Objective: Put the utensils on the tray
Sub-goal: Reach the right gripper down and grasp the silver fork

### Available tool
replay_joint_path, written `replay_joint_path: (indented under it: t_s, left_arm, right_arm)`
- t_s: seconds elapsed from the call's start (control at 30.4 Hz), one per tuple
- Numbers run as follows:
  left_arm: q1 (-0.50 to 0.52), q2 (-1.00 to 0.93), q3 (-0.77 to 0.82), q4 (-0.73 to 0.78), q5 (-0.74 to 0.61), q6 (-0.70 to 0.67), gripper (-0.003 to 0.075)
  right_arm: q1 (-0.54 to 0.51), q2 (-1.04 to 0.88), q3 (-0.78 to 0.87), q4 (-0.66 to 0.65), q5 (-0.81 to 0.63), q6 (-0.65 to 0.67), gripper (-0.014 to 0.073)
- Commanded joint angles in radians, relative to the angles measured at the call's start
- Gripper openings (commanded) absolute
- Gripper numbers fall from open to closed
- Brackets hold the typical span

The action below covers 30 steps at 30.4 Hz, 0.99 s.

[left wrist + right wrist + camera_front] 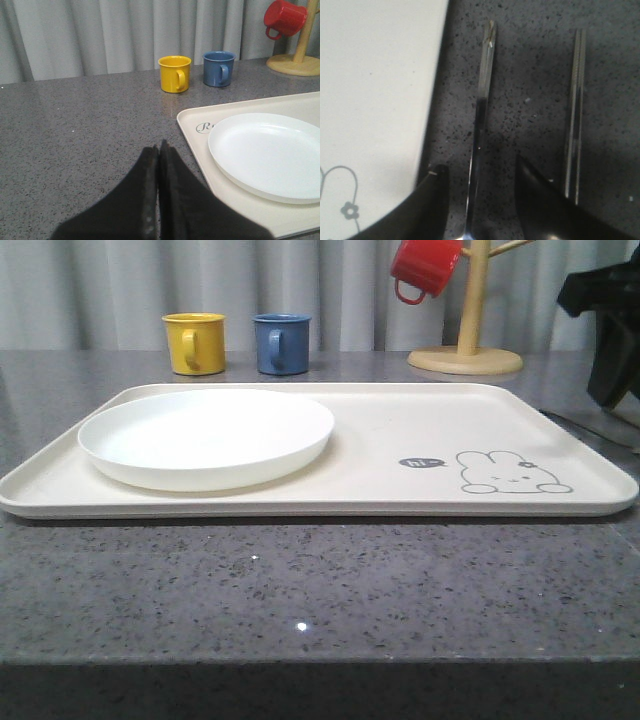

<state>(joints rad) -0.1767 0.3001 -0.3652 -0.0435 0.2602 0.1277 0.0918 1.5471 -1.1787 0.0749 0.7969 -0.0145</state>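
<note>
In the right wrist view my right gripper (479, 167) is open and low over the grey counter. Its two dark fingers straddle the long silver handle of one utensil (483, 95) without touching it; the utensil's head is hidden, so I cannot tell fork from spoon. A pair of silver chopsticks (575, 115) lies parallel just outside one finger. The cream tray (375, 90) with its rabbit drawing lies on the other side. In the front view the tray (420, 440) spans the table. My left gripper (159, 149) is shut and empty beside the tray's corner (192, 125).
A round white plate (205, 437) sits on the tray's left half. Yellow mug (194, 342) and blue mug (280, 343) stand behind the tray. A wooden mug tree (466, 350) holds a red mug (425, 265) at the back right. My right arm (612, 330) is at the far right edge.
</note>
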Motion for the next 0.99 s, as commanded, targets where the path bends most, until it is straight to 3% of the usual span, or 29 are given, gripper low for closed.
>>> replay_joint_path:
  t_s: [0.0,0.36,0.76,0.95]
  left_arm:
    - [0.005,0.006,-0.026,-0.009,-0.083,-0.011,-0.0018]
    - [0.005,0.006,-0.026,-0.009,-0.083,-0.011,-0.0018]
    - [0.005,0.006,-0.026,-0.009,-0.083,-0.011,-0.0018]
    - [0.005,0.006,-0.026,-0.009,-0.083,-0.011,-0.0018]
  right_arm:
    - [-0.001,0.002,-0.034,0.002,-0.041,-0.008,0.0339]
    - [-0.001,0.049,-0.034,0.006,-0.053,-0.008,0.0322]
    - [-0.001,0.052,-0.034,0.011,-0.047,-0.008,0.0019]
    - [-0.001,0.047,-0.034,0.011,-0.047,-0.008,-0.0032]
